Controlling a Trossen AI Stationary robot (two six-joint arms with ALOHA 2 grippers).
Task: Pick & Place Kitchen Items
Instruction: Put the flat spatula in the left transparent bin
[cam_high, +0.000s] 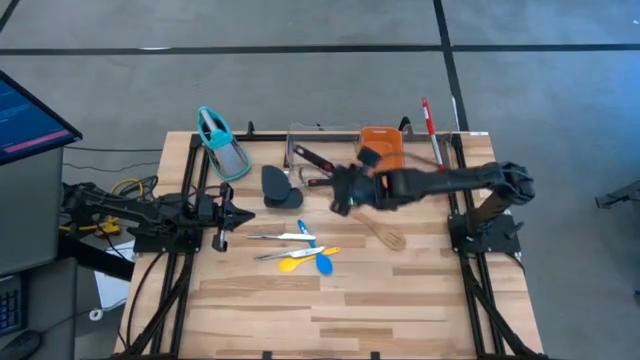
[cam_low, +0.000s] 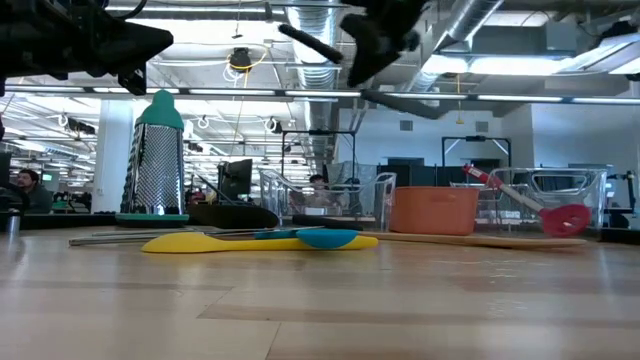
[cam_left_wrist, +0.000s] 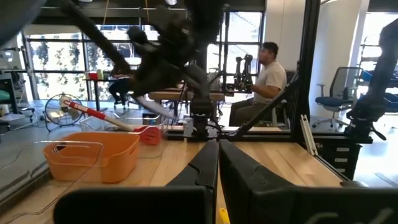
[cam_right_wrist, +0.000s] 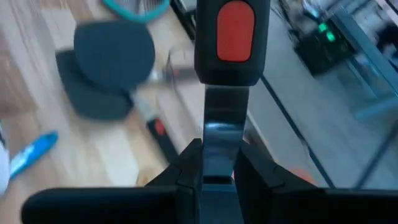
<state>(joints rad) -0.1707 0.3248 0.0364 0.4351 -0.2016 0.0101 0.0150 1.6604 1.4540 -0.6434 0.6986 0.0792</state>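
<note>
- Where the camera looks straight down, the pale wooden table (cam_high: 400, 300) stands on a grey floor crossed by dark lines, with a monitor (cam_high: 25, 115) off its left edge.
- The left gripper (cam_high: 232, 213) waits near that edge. The two silver knives (cam_high: 275, 238) and the small blue and yellow spoons (cam_high: 310, 258) lie just ahead of its fingers.
- The right gripper (cam_high: 343, 195) hangs over the middle of the table. The dark grey scoop (cam_high: 278, 187) lies just past its fingertips, the wooden slotted spoon (cam_high: 382, 234) to one side below the arm, and the orange tub (cam_high: 382, 148) on the other side.
- From table height, the room shows what the top view cannot: ceiling ducts, strip lights and desks.
- In this view the right gripper is high above the boards, with the black spatula (cam_low: 310, 45) jutting from it. A teal-topped grater (cam_low: 160, 160) stands upright, and the red steel-handled spoon (cam_low: 545, 210) leans in a clear tray (cam_low: 580, 190).
- The left wrist view alone shows its fingers (cam_left_wrist: 205, 165) pressed together on nothing. A seated person (cam_left_wrist: 264, 81) is beyond the table's far side.
- Only the right wrist view shows that grip: both fingers (cam_right_wrist: 186, 168) clamp the spatula's flat steel neck, and the black handle with its red patch sits just beyond the fingertips.
</note>
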